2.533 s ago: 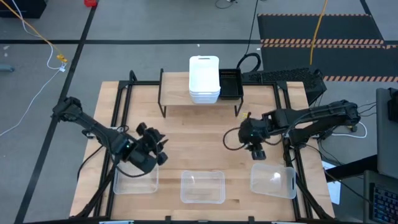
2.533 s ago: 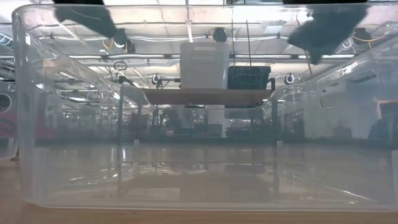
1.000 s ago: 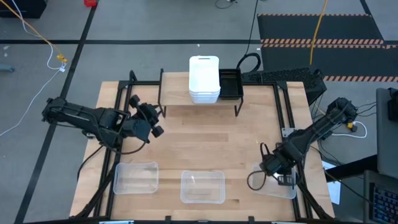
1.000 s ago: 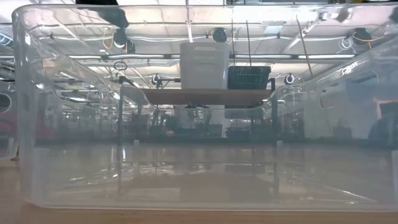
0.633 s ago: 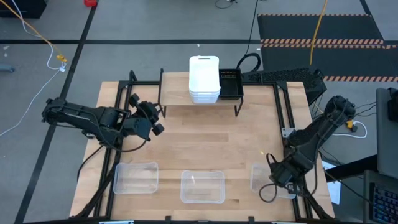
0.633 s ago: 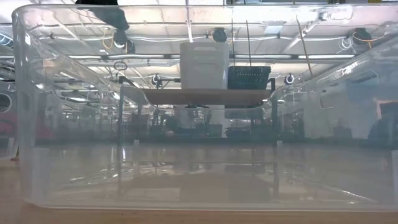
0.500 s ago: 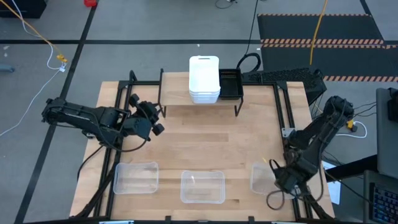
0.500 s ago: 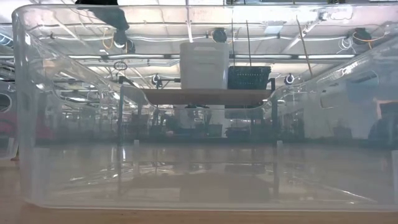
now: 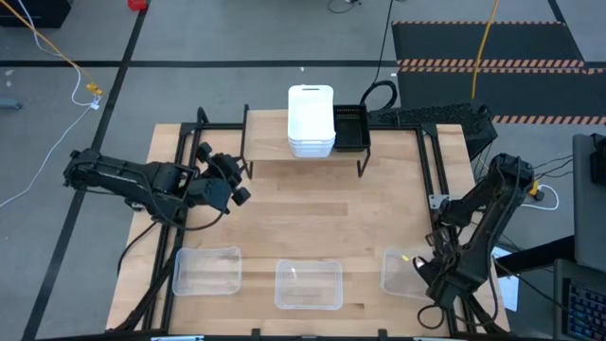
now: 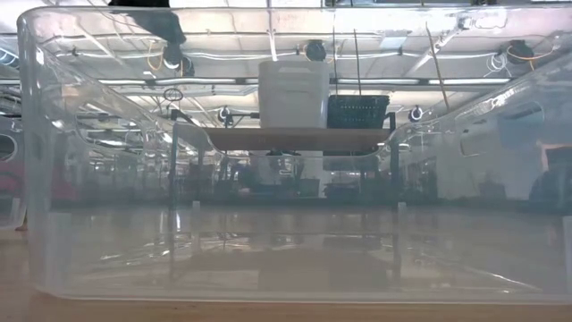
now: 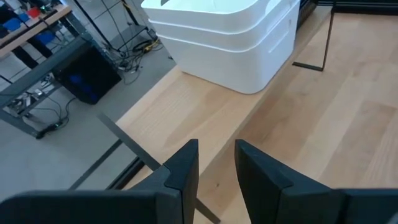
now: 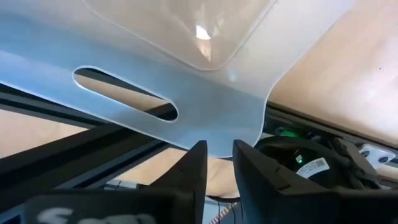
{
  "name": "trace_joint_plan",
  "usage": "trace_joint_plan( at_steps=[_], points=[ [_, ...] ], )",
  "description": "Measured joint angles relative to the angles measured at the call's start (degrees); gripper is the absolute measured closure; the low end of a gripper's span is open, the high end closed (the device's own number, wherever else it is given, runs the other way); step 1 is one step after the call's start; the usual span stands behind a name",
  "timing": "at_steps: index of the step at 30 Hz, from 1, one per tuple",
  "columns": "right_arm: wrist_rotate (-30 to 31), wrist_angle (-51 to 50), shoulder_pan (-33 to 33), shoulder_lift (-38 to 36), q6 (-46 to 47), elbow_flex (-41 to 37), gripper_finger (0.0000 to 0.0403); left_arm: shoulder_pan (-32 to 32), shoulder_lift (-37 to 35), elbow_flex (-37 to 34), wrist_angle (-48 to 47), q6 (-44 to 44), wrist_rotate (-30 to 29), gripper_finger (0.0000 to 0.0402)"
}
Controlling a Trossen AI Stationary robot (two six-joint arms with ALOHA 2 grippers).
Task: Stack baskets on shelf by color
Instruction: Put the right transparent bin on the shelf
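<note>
Clear basket (image 12: 186, 81), slotted wall seen only from the right wrist, is met by the right pincer (image 12: 217, 163), fingers narrowly apart; left pincer (image 11: 216, 163) likewise, unladen.

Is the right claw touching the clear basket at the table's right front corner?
Cannot tell. In the right wrist view the right claw sits at the clear basket rim, with no plain contact or gap; the high view hides it.

The middle of the worktop (image 9: 312, 218) lies bare between the shelf (image 9: 270, 147) and three clear baskets (image 9: 308, 284) lining the near edge. On the shelf, white baskets (image 9: 311, 121) and a black basket (image 9: 351, 128) fill the middle and right; its left part is free.
</note>
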Motion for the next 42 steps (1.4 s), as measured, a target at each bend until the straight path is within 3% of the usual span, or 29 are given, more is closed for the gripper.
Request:
trace_joint_plan(
  at_steps=[11, 17, 23, 28, 34, 36, 42],
  points=[
    [-2.93, -5.42, 1.74, 0.20, -11.63, -0.07, 0.0235, 1.25, 0.00, 0.00, 0.22, 0.21, -0.04, 0.0295],
    [-1.26, -1.90, 1.78, 0.17, -20.17, -0.11, 0.0228, 1.36, 0.00, 0.00, 0.11, 0.87, -0.11, 0.0295],
    [5.43, 0.84, 1.74, 0.15, -28.54, -1.34, 0.0240, 1.36, 0.00, 0.00, 0.17, 0.79, -0.12, 0.0295],
    [12.41, 1.93, 1.02, 0.15, -29.46, -2.91, 0.0240, 1.34, 0.00, 0.00, 0.04, 0.00, -0.11, 0.0295],
    [31.58, 10.51, -4.39, 0.19, -32.16, -0.41, 0.0241, 1.34, 0.00, 0.00, 0.03, -0.20, -0.11, 0.0295],
    [34.54, 9.02, -7.17, -0.04, -33.16, 0.89, 0.0241, 1.34, 0.00, 0.00, 0.02, -0.58, -0.11, 0.0295],
    [25.87, -0.50, -10.53, -0.42, -37.32, 4.66, 0.0241, 1.34, 0.02, 0.00, -0.02, -1.39, -0.09, 0.0295]
  ],
)
